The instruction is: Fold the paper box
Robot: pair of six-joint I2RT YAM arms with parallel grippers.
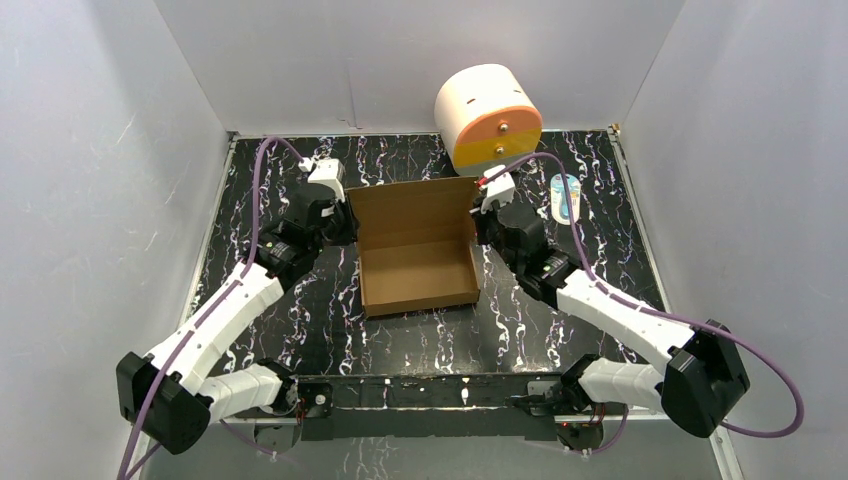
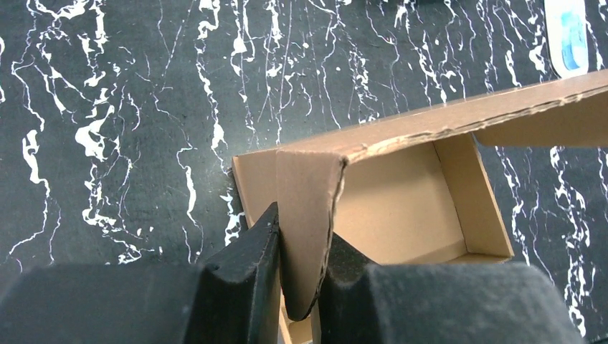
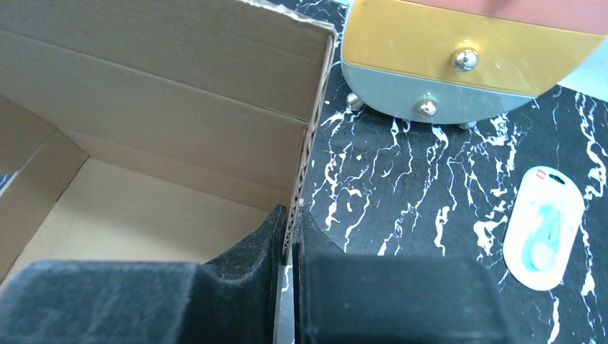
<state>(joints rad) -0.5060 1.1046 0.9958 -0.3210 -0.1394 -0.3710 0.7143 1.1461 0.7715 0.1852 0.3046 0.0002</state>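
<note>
Black padded fingers of the left gripper fill the bottom of its wrist view, clamped on a rounded cardboard flap at the left rear corner of the plain brown corrugated paper box. On the opposite side, the right gripper is likewise pinched on the right side flap of the box's raised back panel. That shallow box sits open-topped at the middle of the black, white-veined marble-patterned counter, directly between the two grippers, its tall back panel raised behind the tray. Behind it, near the rear wall, sits a white cylinder with an orange-yellow face. A small white oval packet rests just right of the right gripper.
</note>
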